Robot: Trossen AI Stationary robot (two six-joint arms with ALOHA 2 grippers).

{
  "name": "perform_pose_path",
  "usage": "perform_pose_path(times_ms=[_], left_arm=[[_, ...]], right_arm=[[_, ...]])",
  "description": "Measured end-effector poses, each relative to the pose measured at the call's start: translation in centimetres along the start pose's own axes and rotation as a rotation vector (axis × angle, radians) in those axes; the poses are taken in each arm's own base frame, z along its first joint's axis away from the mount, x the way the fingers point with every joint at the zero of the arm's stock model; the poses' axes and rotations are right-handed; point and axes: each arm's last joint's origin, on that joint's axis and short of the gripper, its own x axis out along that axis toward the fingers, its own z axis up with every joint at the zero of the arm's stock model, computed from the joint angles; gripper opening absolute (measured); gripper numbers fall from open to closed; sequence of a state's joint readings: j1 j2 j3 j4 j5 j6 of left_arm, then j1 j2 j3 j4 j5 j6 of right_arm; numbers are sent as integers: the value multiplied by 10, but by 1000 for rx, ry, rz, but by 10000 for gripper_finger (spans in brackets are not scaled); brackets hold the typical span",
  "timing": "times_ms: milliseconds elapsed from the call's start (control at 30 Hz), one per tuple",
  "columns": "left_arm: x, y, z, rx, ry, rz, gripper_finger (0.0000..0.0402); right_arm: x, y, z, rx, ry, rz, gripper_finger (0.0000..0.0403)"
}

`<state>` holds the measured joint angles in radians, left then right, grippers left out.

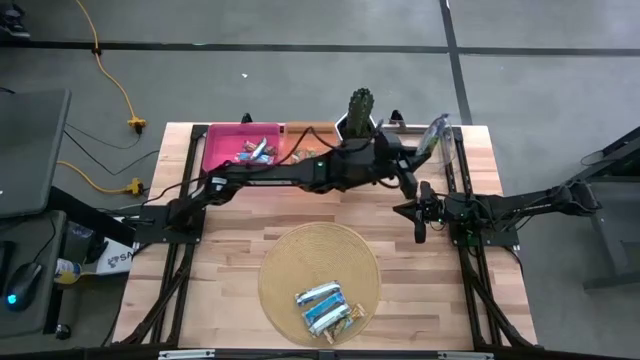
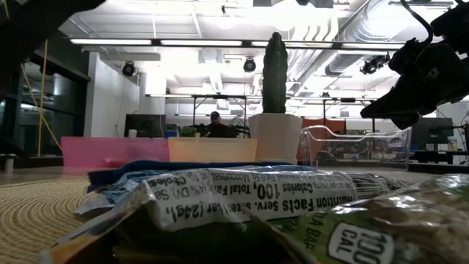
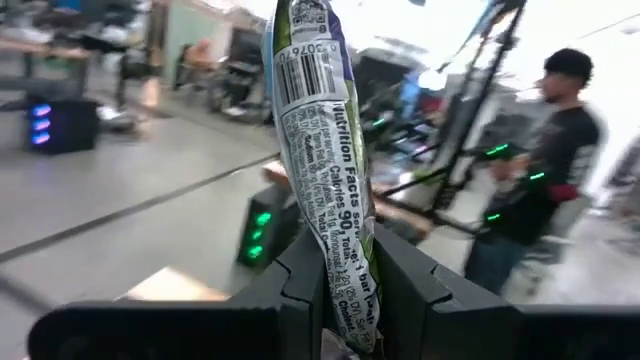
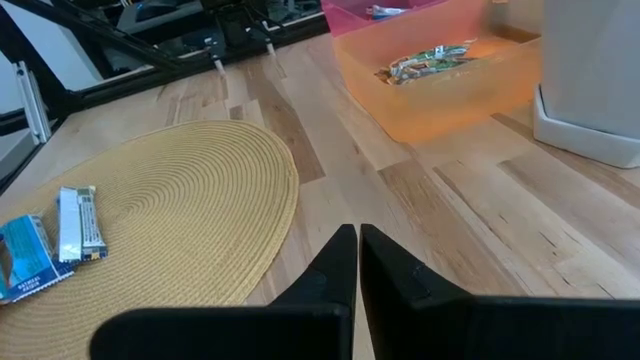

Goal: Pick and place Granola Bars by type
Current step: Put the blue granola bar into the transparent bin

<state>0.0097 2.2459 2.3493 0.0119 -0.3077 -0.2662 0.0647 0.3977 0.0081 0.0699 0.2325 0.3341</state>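
Note:
My left arm reaches across the far side of the table, and its gripper [image 1: 428, 142] is by the clear bin [image 1: 448, 140], right of the cactus [image 1: 360, 105]. It is shut on a granola bar [image 3: 322, 150] with a white wrapper, green and purple at the edges. My right gripper [image 4: 357, 262] is shut and holds nothing; it hovers over bare wood right of the woven mat [image 1: 320, 270]. Several blue-and-white bars [image 1: 325, 305] lie flat on the mat's near part. More bars lie in the orange bin [image 4: 440, 62] and the pink bin [image 1: 240, 148]. My left gripper pinches the bar between its two fingers [image 3: 300, 285], on one end of the wrapper [image 3: 345, 300]. The rest of the bar sticks out past the fingertips along their line, its barcode end [image 3: 300, 70] farthest out. It is lifted clear of the table.
Pink, orange and clear bins stand in a row along the far edge, with the cactus in its white pot [image 4: 590, 90] between the orange and clear ones. A person [image 3: 545, 160] stands beyond the table. Bare wood lies between the mat and the bins.

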Motion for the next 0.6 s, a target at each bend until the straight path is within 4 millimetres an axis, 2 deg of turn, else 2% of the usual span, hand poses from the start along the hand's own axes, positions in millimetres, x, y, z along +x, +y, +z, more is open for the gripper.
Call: perform_pose_path(times_ms=[100,333,467,600], left_arm=[[10,11,-20,-16,39,70,60],[22,23,-47,-63,68,151,60],[22,23,-49,-71,80,141,60],[21,18,-45,-54,111,23,60]], right_arm=[[0,0,0,2,0,0,0],[0,0,0,0,0,0,0],[0,0,0,1,0,0,0],[0,0,0,2,0,0,0]])
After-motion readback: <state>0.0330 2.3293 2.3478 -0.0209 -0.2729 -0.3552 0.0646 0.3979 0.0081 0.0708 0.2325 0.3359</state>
